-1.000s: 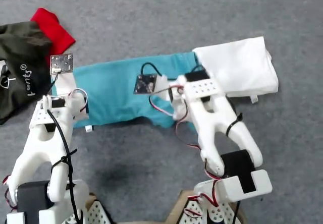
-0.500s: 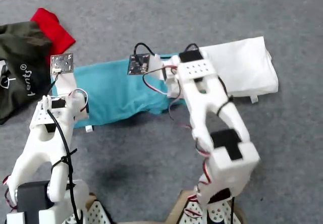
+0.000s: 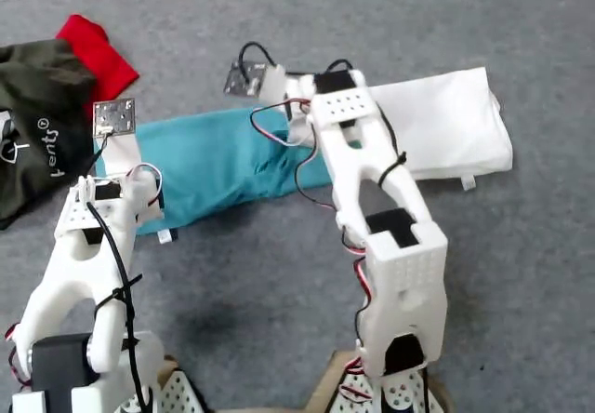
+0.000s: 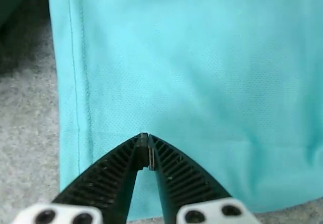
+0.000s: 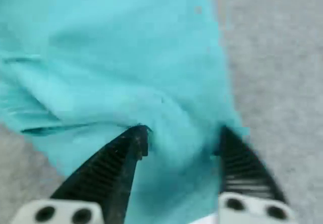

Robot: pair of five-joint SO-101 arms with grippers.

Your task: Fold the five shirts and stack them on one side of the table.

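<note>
right claw point(image 5: 182, 133) spread astride the teal shirt point(image 5: 126, 57); left claw point(image 4: 149, 151) closed, empty over its flat cloth.

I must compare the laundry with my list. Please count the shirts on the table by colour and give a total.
Teal shirt: 1
White shirt: 1
Red shirt: 1
Dark green shirt: 1
Total: 4 shirts can be seen
</note>
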